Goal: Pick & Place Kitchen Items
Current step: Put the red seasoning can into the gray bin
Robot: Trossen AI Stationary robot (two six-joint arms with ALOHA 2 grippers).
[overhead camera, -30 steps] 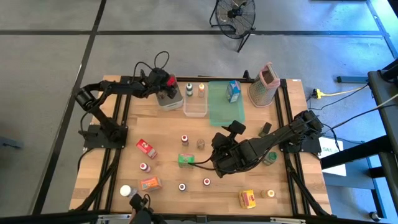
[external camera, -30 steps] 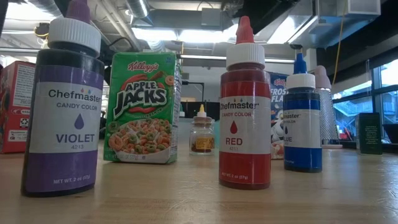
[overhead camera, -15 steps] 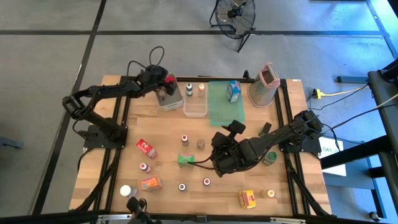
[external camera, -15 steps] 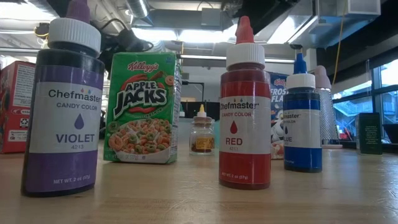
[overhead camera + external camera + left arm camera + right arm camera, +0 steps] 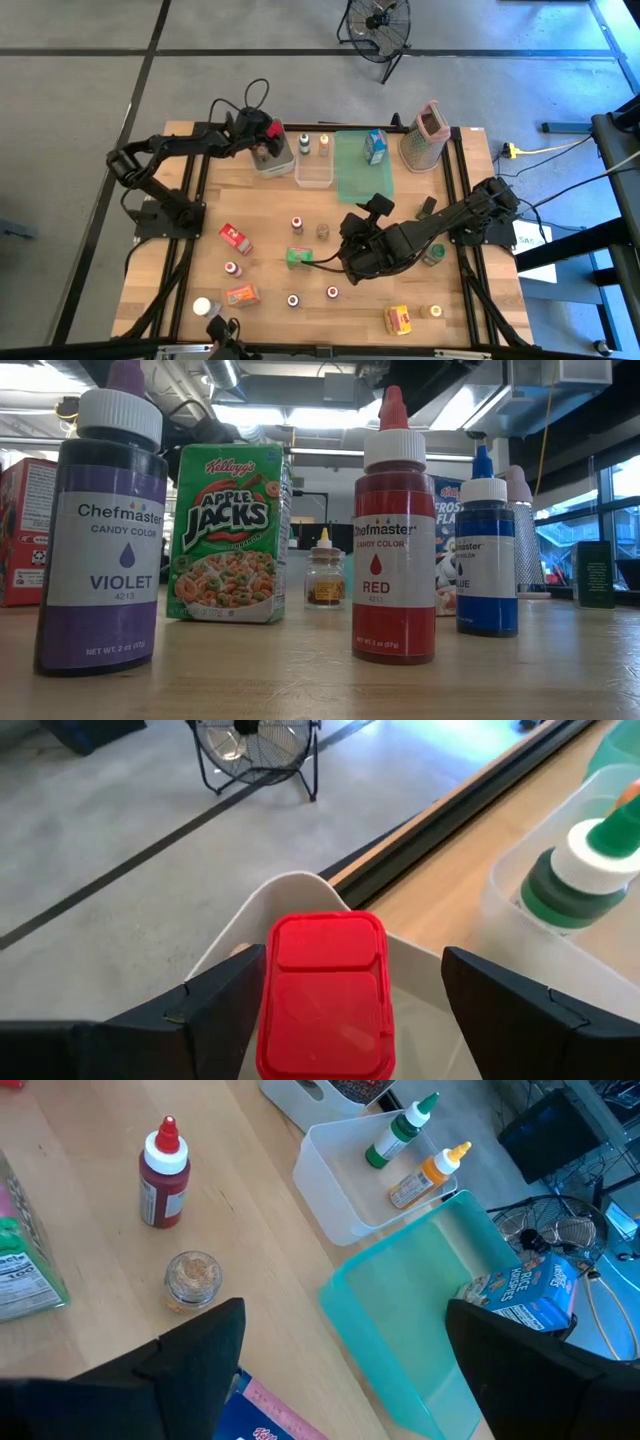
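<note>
My left gripper (image 5: 266, 137) hangs open over the white bin (image 5: 290, 886) at the table's far left. A red-capped jar (image 5: 325, 995) stands in that bin between the fingers. One finger (image 5: 228, 1002) is close beside the cap; whether it touches, I cannot tell. My right gripper (image 5: 340, 1315) stands open above the table's middle (image 5: 350, 255). A corner of a blue cereal box (image 5: 275, 1418) shows below it. Near it are a red bottle (image 5: 163, 1172), a small jar (image 5: 192, 1280) and a green cereal box (image 5: 297, 257).
A clear bin (image 5: 313, 165) holds a green-capped bottle (image 5: 400, 1130) and an orange-capped bottle (image 5: 428, 1178). Beside it lies a green tray (image 5: 362, 170) with a blue box (image 5: 375, 147). A metal grater (image 5: 428, 137) stands at the far right. Several small boxes and bottles dot the near half.
My left gripper has risen a little above the white bin and stays open; its arm now shows in the low view behind the green box. The red-capped jar has stayed in the bin.
</note>
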